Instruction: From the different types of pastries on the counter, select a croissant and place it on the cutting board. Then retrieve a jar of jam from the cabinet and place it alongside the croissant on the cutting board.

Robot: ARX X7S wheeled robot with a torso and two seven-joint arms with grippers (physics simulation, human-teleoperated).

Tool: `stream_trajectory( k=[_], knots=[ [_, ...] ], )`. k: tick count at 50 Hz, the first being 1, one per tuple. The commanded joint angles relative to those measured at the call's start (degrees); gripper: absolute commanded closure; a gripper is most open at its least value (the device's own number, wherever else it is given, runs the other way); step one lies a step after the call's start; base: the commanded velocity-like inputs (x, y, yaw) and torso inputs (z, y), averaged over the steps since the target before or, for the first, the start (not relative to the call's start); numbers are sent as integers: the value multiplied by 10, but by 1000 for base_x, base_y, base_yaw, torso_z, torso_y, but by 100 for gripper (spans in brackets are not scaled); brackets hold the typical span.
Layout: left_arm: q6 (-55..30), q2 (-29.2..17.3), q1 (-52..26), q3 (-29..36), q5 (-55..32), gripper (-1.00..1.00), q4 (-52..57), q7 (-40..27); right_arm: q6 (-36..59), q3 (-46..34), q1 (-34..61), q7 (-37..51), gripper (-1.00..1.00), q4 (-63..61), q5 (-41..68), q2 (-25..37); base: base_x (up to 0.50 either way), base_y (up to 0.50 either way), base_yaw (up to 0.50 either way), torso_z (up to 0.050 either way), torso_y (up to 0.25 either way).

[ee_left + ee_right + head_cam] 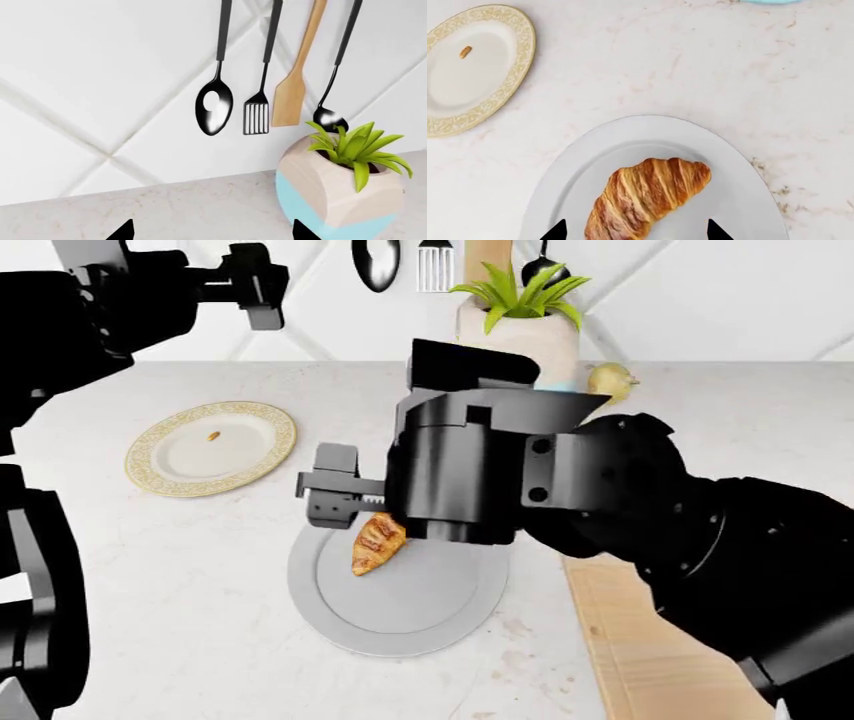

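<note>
The golden-brown croissant (647, 197) lies on a round grey plate (740, 200) on the white counter (707, 75). My right gripper (634, 232) hangs open just above it, one fingertip (555, 231) on each side of the pastry's lower end. In the head view the croissant (378, 543) shows beside the right arm, and the pale wood cutting board (654, 650) lies at the lower right. My left gripper (213, 235) is open and holds nothing, raised toward the tiled back wall. The jar of jam is out of view.
A gold-rimmed plate (211, 447) with a small crumb sits left of the grey plate (400, 610). A beige-and-blue plant vase (521, 330) and a small yellowish fruit (610, 380) stand at the back wall. Utensils (215, 105) hang above the vase (333, 195).
</note>
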Motion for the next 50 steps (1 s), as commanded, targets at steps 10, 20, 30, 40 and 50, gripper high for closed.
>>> stream_trajectory(
  k=[10,20,30,40,50],
  knots=[
    [4,-4,2,1,-3,-100,-5,0,-89,-41,22,-54,-100,136,22,-66,0,0,0,0,0],
    [2,-5,7,-3,-7,-100,0,-4,-102,-54,25,-55,-100,148,10,-78,0,0,0,0,0],
    [5,-7,12,-6,-9,-100,0,-5,-116,-77,26,-48,-100,155,-16,-75,0,0,0,0,0],
    [6,-6,11,-6,-11,-100,0,-8,-183,-97,56,5,-100,86,-79,-46,0,0,0,0,0],
    [14,-6,8,-7,-14,-100,3,-5,-241,-141,51,8,-100,50,-67,-33,0,0,0,0,0]
  ],
)
